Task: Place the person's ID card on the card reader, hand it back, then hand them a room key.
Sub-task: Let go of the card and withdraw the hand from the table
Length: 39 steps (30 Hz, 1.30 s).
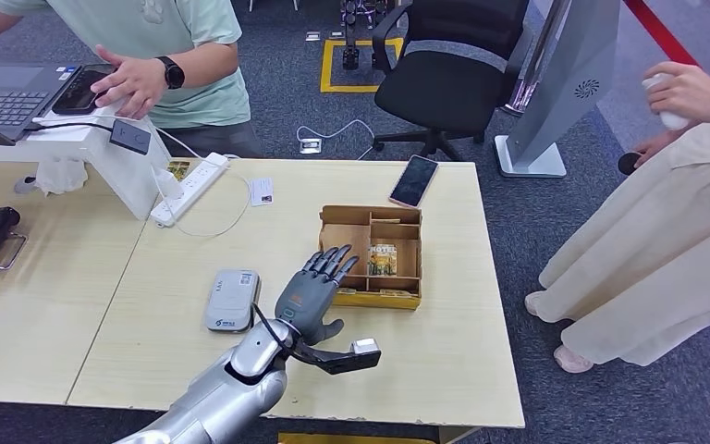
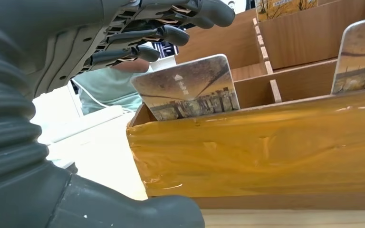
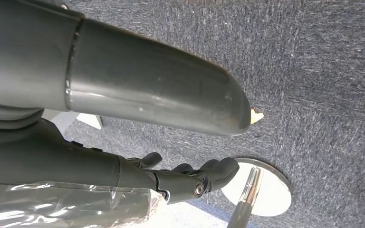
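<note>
Room key cards (image 1: 383, 258) stand upright in compartmented box (image 1: 371, 242); left hand (image 1: 312, 294) hovers beside it, fingers spread, empty. Risk: fingers nudge box, miss thin card.

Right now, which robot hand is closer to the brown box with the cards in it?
Left. The left hand hovers right beside the cardboard box, fingers spread and empty. The right hand hangs down over the carpet, away from the table.

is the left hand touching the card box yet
Apart. The left wrist view shows the left hand open over the card box, with a gap between.
</note>
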Motion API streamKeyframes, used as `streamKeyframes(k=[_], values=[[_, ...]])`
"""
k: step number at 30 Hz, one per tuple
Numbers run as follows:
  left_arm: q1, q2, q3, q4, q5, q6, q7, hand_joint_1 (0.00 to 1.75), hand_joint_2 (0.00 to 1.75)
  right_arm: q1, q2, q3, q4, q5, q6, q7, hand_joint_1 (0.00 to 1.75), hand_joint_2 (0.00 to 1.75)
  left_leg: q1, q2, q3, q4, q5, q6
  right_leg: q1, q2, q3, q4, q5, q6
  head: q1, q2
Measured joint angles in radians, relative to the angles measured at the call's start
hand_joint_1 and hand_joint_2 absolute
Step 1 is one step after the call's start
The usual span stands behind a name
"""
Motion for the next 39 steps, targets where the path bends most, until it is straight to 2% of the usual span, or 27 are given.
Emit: streamKeyframes(k=[19,39], values=[[-0.006,0.0,0.013,-0.037,0.066,0.009,-0.043,0.0,1.75,0.001,-0.001,0.012,0.0,-0.019,-0.001,0.0,0.0,0.0,0.0,0.0,0.0,0.0,0.0,0.0,0.0,0.0,0.0,0.0,0.0,0.0,0.0,0.0],[-0.006,0.0,0.016,-0.043,0.036,0.012,-0.034,0.04,1.75,0.001,-0.002,0.024,0.002,-0.031,-0.001,0.002,0.0,0.0,0.0,0.0,0.0,0.0,0.0,0.0,0.0,0.0,0.0,0.0,0.0,0.0,0.0,0.0]])
